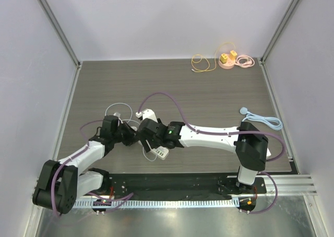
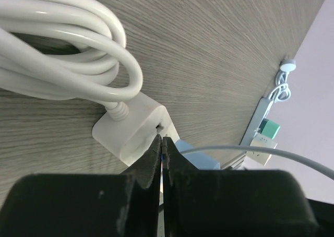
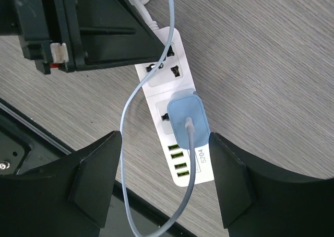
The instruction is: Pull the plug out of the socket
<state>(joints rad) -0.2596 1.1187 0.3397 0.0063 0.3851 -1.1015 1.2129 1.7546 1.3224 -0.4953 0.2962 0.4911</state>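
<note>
Blue plug sits fully seated in the white strip, in the socket beside the green USB ports. It lies in the gap of the right gripper, level with the fingertips and partly just beyond them. It is much closer to one finger than to the other, and neither finger touches it. Those jaws stand released and wide, gripping nothing. The plug's pale cable rises from its back and loops through the same gap toward the farther finger. Beyond the plug from these jaws, the left gripper is clenched on nothing, its tip at the strip's cord end by the empty sockets. It looks placed to pin the strip to the table, though real contact cannot be told. The step in hand appears to be lining up for the grasp, with the pull not yet begun. The next move likely calls for centring the jaws on the plug and lowering until the pads flank its body clear of the cable. After closing firmly, the pull should go straight out along the pins while the strip is held down.
</note>
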